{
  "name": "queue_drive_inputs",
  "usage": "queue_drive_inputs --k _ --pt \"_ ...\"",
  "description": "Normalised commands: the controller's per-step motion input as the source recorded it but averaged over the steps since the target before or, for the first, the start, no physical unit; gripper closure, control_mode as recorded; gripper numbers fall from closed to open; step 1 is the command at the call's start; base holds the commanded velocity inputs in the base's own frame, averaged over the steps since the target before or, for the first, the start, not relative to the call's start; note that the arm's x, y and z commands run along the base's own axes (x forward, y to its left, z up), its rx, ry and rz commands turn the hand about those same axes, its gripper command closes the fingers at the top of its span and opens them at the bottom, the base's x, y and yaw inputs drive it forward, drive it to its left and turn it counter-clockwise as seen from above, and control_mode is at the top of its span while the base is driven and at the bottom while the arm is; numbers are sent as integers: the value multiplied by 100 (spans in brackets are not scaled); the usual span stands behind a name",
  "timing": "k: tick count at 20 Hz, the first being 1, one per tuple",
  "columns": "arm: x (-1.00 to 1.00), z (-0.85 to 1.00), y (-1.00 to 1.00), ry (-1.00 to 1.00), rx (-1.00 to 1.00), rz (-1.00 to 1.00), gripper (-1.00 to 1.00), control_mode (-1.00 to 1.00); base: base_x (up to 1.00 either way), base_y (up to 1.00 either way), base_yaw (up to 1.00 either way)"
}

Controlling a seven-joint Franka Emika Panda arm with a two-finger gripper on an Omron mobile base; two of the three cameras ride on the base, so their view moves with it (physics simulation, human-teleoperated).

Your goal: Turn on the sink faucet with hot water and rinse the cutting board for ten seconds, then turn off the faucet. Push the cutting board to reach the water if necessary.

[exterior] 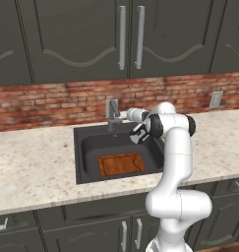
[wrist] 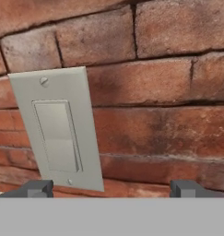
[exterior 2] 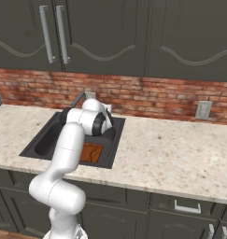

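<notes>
Faucet: the small grey metal sink faucet [exterior: 112,113] stands upright at the back rim of the sink, at 12 o'clock from the basin. No water runs from it.
Which way it points: its body stands straight up. I can't tell for sure which way its short spout points.
Board: the flat reddish-brown wooden cutting board [exterior: 122,164] lies flat on the sink floor, toward 5 o'clock from the faucet. Its long side runs from 9 o'clock to 3 o'clock.
Sink: the dark grey square sink [exterior: 86,147] sits down in the speckled beige stone counter [exterior: 32,167].
Hand: the robot's gripper [wrist: 111,188] is spread wide and holds nothing. It hangs just beside the faucet, at 3 o'clock from it.
Wall: the hand faces the red brick wall [wrist: 178,92], with a grey wall switch plate [wrist: 58,133] at 10 o'clock.
How to do it well: I think the hand must turn toward the faucet, push its handle gently to the hot side, and not bump the wall.
</notes>
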Motion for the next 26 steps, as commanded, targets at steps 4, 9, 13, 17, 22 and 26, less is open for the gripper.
queue_drive_inputs --k 4,9,13,17,22,26 --pt "4 -11 0 0 0 0 -100 -100 0 0 0" --pt "3 -8 0 0 0 0 -100 -100 0 0 0" --pt "1 -7 0 0 0 0 -100 -100 0 0 0" --pt "0 0 0 0 0 0 -100 -100 0 0 0" --pt "0 0 0 0 0 0 -100 -100 0 0 0" --pt "3 0 0 0 0 0 -100 -100 0 0 0"
